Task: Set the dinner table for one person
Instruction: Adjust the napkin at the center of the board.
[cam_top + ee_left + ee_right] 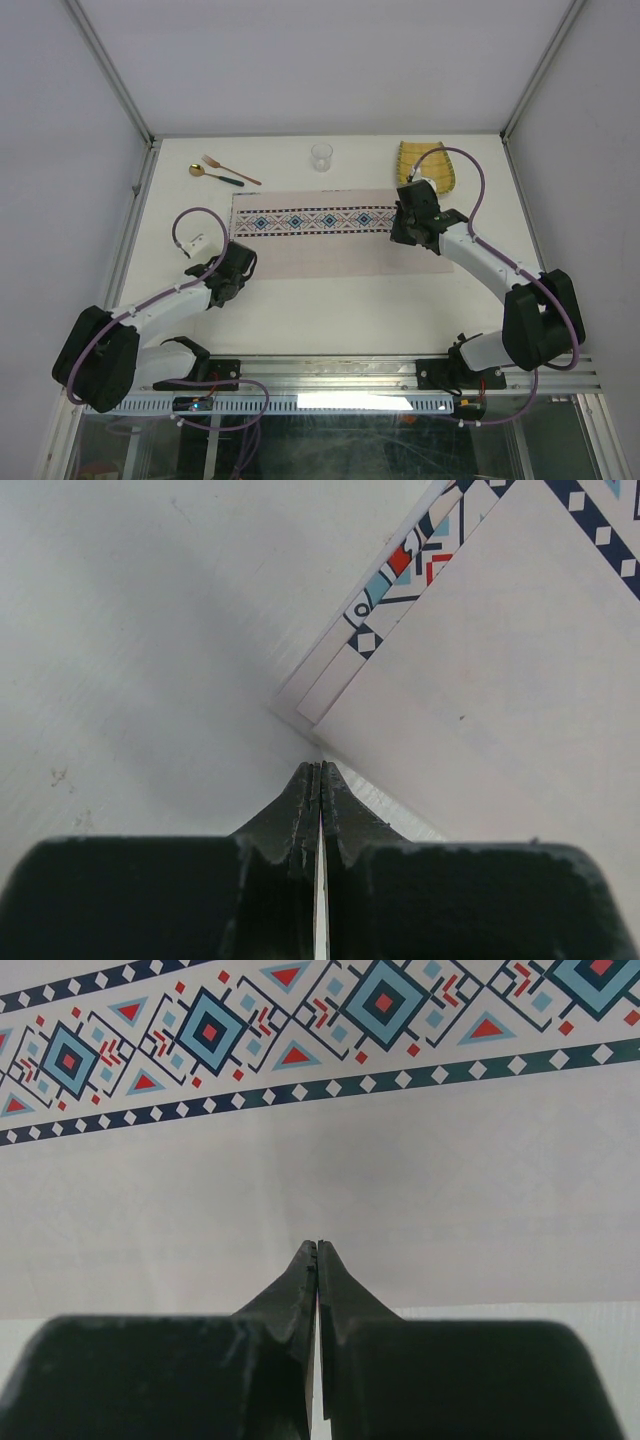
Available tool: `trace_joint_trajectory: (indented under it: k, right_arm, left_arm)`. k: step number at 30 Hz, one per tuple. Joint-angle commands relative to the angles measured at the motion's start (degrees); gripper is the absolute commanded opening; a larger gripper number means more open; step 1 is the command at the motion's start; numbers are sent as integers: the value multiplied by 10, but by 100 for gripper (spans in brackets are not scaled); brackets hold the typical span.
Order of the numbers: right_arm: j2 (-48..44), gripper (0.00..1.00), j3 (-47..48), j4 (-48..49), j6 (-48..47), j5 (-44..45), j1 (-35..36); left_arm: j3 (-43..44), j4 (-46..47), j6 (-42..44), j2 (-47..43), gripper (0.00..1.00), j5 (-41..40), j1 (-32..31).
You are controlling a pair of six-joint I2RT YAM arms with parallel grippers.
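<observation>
Left and right jaws pressed together, empty, at placemat (330,252) edge; yellow item (410,155) partly behind right arm (482,258).

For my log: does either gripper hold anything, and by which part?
Nothing is visibly held: left gripper and right gripper are shut, empty, by the flat placemat.

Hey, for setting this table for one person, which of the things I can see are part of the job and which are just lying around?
Part of the job: dinner table, placemat, fork, spoon, glass, yellow cloth, probably a napkin.

Just there: purple cables, metal rail.
</observation>
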Motion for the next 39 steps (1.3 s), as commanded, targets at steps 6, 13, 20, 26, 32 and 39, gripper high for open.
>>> trace_joint_trajectory:
  k: [6,13,20,26,32,39]
  right_arm:
    - [-13,0,1,16,-5,7,2]
    - [-11,0,4,15,-7,9,2]
    - [-9,0,5,15,-8,10,1]
    - [-8,0,7,15,-8,8,2]
    - [-6,0,7,14,-9,10,2]
    - [-3,0,8,14,-10,13,1]
  left_arm:
    - [12,31,3,13,0,-27,-5]
    - [13,45,5,28,0,-28,-4]
    - [18,47,9,31,0,-34,-5]
    - [20,46,10,33,0,-42,-4]
    - [25,48,15,40,0,-47,-5]
    - [34,48,23,47,0,-59,-4]
